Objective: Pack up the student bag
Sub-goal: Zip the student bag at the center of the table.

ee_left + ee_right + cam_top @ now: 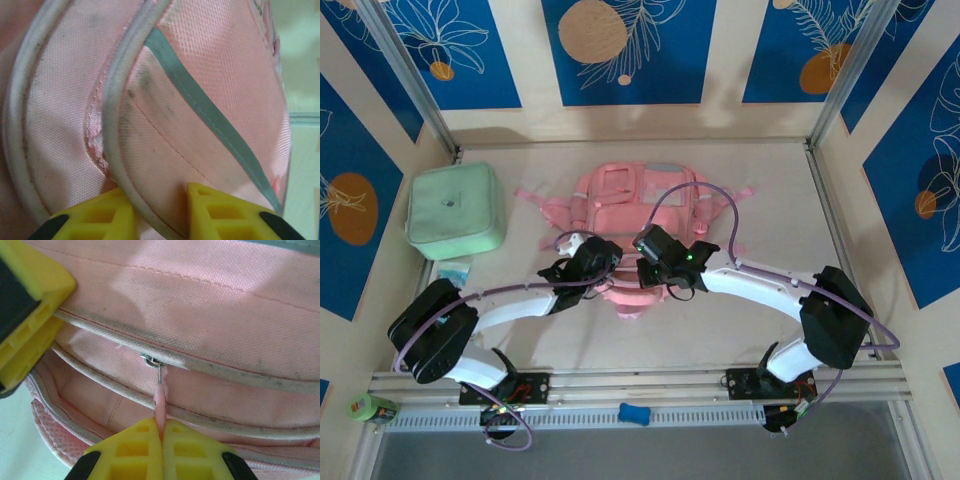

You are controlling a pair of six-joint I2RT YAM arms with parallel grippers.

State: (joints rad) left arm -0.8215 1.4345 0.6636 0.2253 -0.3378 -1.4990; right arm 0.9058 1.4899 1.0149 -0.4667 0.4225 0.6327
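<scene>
Two grippers down on the near end of the student bag (pixel 638 195). Lies flat in the middle of the table (pixel 740 340), front pockets up, pink straps spread to left and right, far end toward the back wall.

Grips the bag's white piped edge (pixel 112 125) with the left gripper (pixel 160 212), reaching in from the left: jaws narrow, piping and pink fabric filling the gap between the yellow fingers (pixel 95 220).

Pinches the pink zipper pull (pixel 160 399) with the right gripper (pixel 162 440), reaching in from the right: jaws pressed together, the pull flat between them. Hangs from a small metal zipper slider (pixel 150 360), tucked just under a line of piping. Gapes a little below that slider, between two piped rims, with pink lining inside. At the left of the right wrist view, the other gripper's fingers again, closed on the piping that runs past the slider, near it but apart.

To the left of the bag, well apart: a mint green square zip case (pixel 455 210), and just near of it a small pale blue packet (pixel 453 270). On the near rail (pixel 670 385): a blue block (pixel 633 412) at the middle, a green roll (pixel 370 408) at the left end.
</scene>
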